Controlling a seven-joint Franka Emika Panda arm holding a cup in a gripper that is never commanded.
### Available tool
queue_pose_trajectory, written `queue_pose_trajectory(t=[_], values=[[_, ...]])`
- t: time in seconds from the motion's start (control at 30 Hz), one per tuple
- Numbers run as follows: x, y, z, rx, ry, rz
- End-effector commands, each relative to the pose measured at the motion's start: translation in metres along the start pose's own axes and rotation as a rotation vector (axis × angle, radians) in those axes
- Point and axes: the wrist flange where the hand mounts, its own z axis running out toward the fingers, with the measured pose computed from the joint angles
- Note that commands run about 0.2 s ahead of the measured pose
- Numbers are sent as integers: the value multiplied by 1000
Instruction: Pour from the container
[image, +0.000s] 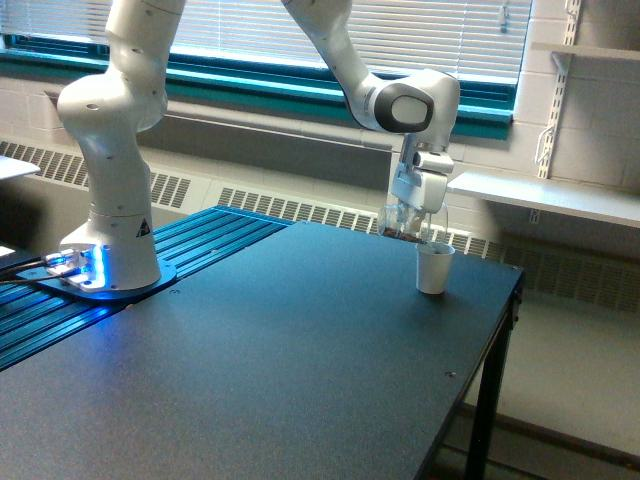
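My gripper hangs from the white arm over the far right part of the black table. It is shut on the container, a small clear cup with brown grains showing inside. The container is tilted, its mouth close above the rim of a small white paper cup that stands upright on the table. I cannot make out any falling material at this size.
The arm's white base stands at the exterior view's left on a blue ribbed surface. The table's right edge drops off just beyond the paper cup. A grey shelf and a wall radiator lie behind.
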Motion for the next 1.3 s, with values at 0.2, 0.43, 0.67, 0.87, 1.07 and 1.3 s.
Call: queue_pose_trajectory(t=[0.2, 0.43, 0.67, 0.87, 1.07, 1.3], values=[[-5, -7, 0, 0, -18, -31], [-5, -8, -1, -2, -20, -37], [-7, -9, -2, -8, -24, -50], [-7, -8, -1, -15, -26, -52], [-6, -6, -2, -21, -27, -56], [-4, -5, -5, -24, -22, -55]])
